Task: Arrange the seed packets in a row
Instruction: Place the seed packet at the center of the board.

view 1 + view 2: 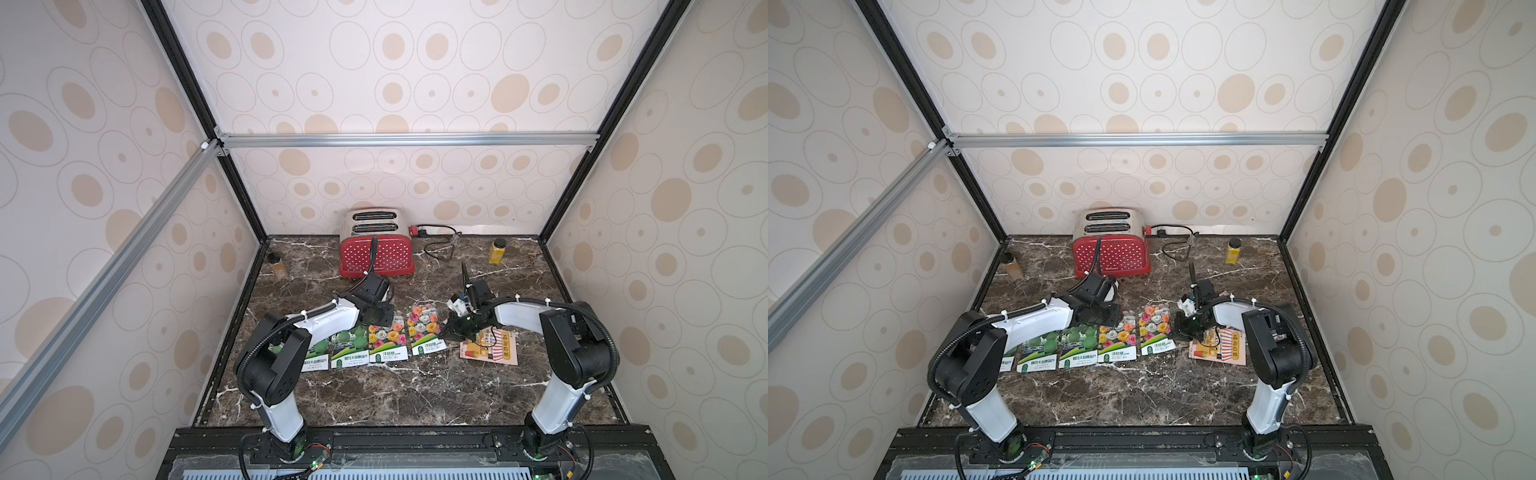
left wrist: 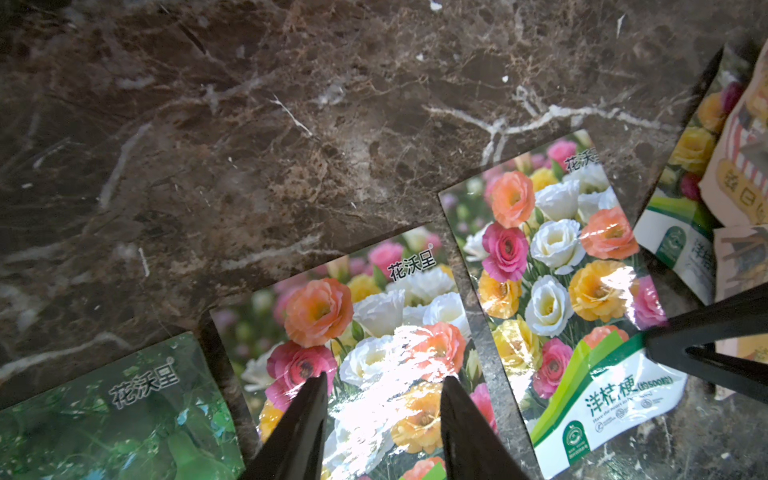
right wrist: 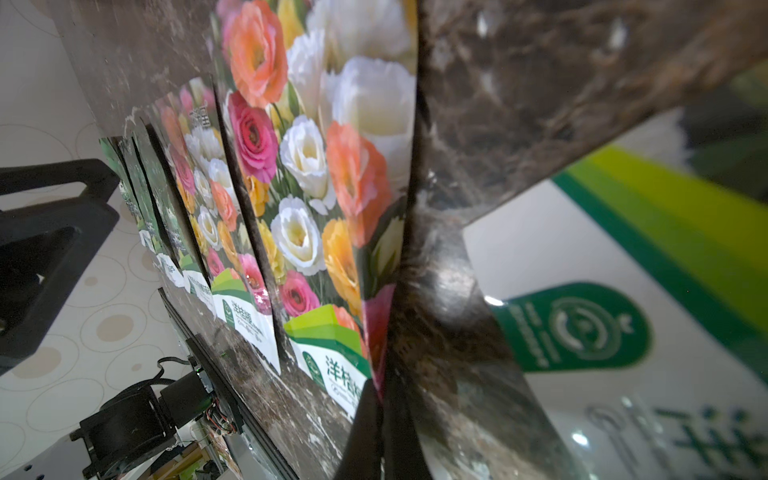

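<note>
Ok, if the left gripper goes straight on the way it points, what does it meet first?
Probably the flower packet beside the green packet: the left gripper hangs open right over it, height unclear.

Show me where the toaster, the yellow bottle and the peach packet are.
toaster (image 1: 395, 255): in a top view, on its red dotted front.
yellow bottle (image 1: 497, 253): in a top view, on its yellow body.
peach packet (image 1: 494, 351): in a top view, on its printed face, near the middle.

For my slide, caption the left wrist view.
Left gripper open over a flower-print seed packet, a second flower packet beside it.
</note>
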